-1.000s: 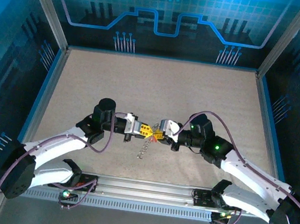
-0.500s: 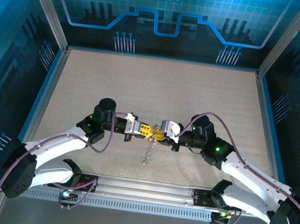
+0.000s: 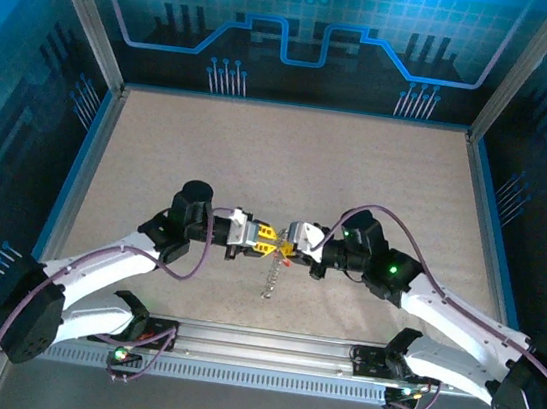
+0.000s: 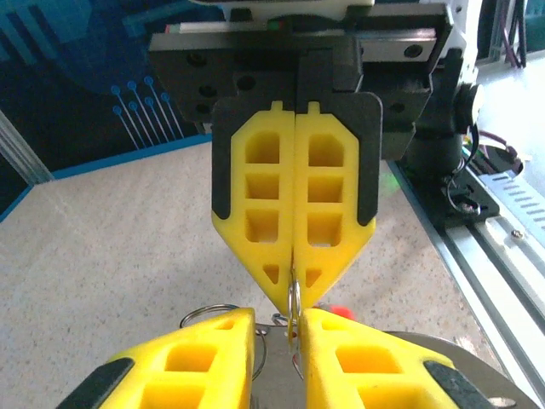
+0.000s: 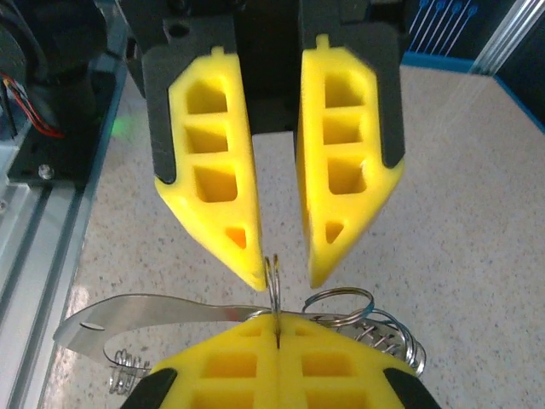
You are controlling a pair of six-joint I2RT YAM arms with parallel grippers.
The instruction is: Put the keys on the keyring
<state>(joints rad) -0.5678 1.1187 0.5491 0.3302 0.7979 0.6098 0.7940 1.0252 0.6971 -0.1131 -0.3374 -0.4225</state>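
Observation:
The keyring's thin silvery ring (image 5: 272, 279) stands on edge between the two grippers, above the table. My right gripper (image 5: 277, 322) is shut on it. Facing it, my left gripper (image 5: 284, 274) is open, with the ring's edge in the gap by one fingertip. In the left wrist view the ring (image 4: 294, 300) sits between the parted fingers of my left gripper (image 4: 279, 324) and runs into the closed tips of my right gripper (image 4: 295, 285). A red key head (image 4: 341, 311) peeks out just behind. From above, the grippers (image 3: 267, 238) (image 3: 285, 243) meet tip to tip, with a chain (image 3: 269, 279) hanging below.
More rings (image 5: 341, 300), a wire coil (image 5: 393, 336) and a flat metal tag (image 5: 145, 313) dangle from the bunch under my right gripper. The sandy table (image 3: 279, 165) lies open behind the arms. The aluminium rail (image 3: 255, 341) runs along the near edge.
My left gripper has opened off the ring while the right stays clamped. Both grippers have stayed about where they were, and the hanging chain has swung from slanted to straight down.

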